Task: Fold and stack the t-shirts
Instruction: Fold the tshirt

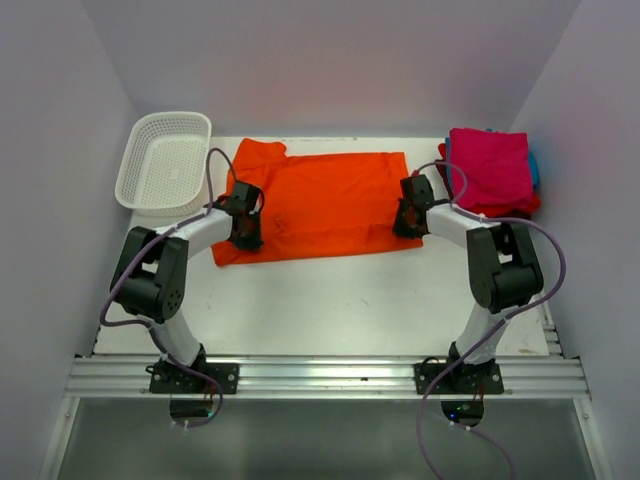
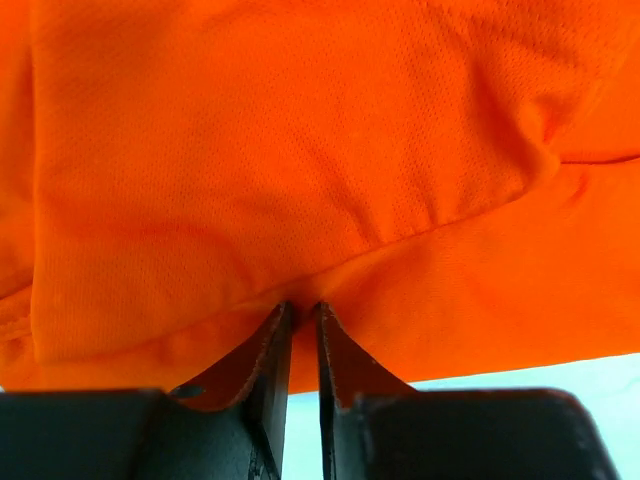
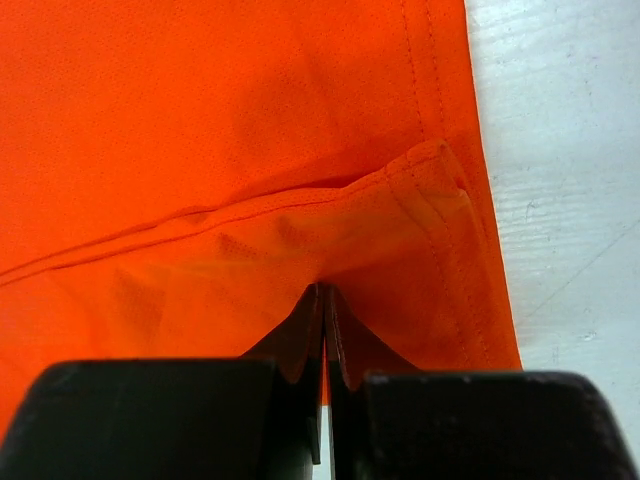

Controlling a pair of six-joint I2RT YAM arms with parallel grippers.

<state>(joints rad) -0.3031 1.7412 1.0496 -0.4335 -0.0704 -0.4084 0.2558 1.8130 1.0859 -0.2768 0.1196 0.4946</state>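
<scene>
The bright orange t-shirt [image 1: 320, 200] lies spread across the middle of the white table, partly folded lengthways. My left gripper [image 1: 247, 236] is at its near left edge, closing on the orange cloth [image 2: 300, 290]. My right gripper [image 1: 408, 224] is at the near right hem, shut on the orange cloth [image 3: 322, 270] with the jaws pressed together. A stack of folded t-shirts, magenta-pink on top [image 1: 490, 170] with red and light blue edges showing beneath, sits at the back right.
A white plastic lattice basket [image 1: 163, 163] stands at the back left, just beyond my left arm. Bare white table [image 1: 330, 300] lies in front of the orange t-shirt. Purple-grey walls close in the sides and back.
</scene>
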